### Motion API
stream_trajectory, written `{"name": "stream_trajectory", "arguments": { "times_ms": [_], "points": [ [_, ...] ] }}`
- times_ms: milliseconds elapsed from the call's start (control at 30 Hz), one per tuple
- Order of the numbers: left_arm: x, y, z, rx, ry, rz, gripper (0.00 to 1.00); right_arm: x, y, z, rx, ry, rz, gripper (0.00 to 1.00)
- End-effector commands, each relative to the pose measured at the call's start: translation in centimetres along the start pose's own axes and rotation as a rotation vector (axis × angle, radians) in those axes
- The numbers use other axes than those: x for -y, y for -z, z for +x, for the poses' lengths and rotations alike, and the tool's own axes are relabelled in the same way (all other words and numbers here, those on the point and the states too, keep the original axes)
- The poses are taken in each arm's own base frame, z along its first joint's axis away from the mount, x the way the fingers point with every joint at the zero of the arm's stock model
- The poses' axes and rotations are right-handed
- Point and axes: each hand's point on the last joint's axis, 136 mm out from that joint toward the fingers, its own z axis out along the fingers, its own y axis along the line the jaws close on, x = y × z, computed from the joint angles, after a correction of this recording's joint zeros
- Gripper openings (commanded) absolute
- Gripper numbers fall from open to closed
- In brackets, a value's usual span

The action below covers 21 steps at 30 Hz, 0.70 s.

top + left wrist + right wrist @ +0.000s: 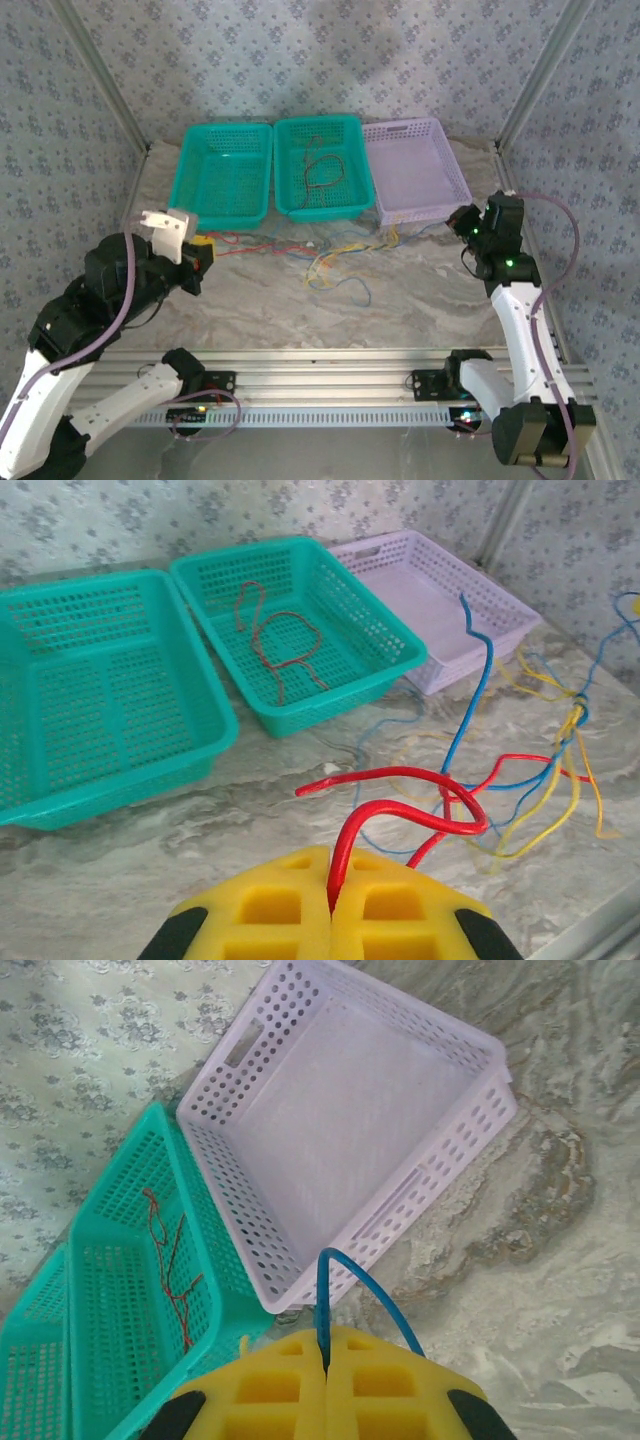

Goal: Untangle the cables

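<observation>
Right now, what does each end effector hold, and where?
Left end effector pinches the red cable, right end effector the blue cable; the pinched stretch is hidden.

Three baskets stand side by side at the back of the marbled stone table. The left teal plastic basket is next to the middle teal plastic basket, which has a thin dark red cable lying in it. The lilac plastic basket is on the right. The tangled thin cables lie on the table before the baskets, between the left gripper and the right gripper.
</observation>
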Motion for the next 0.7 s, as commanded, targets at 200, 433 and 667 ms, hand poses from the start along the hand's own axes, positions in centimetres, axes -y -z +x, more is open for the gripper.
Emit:
{"name": "stream_trajectory", "arguments": {
  "times_ms": [200,433,667],
  "points": [
    [-4.3,2.9,-1.9,0.032,-0.084,-0.246,0.0,4.0,1.7,-1.2,0.117,0.0,0.138,0.0],
    [-7.1,4.1,-1.8,0.011,-0.138,-0.415,0.0,6.4,1.8,-0.8,0.142,-0.063,0.194,0.0],
    [-8.8,6.5,-3.5,0.068,-0.164,-0.531,0.0,8.3,2.2,-0.8,0.175,-0.093,0.231,0.0]
  ]
}}
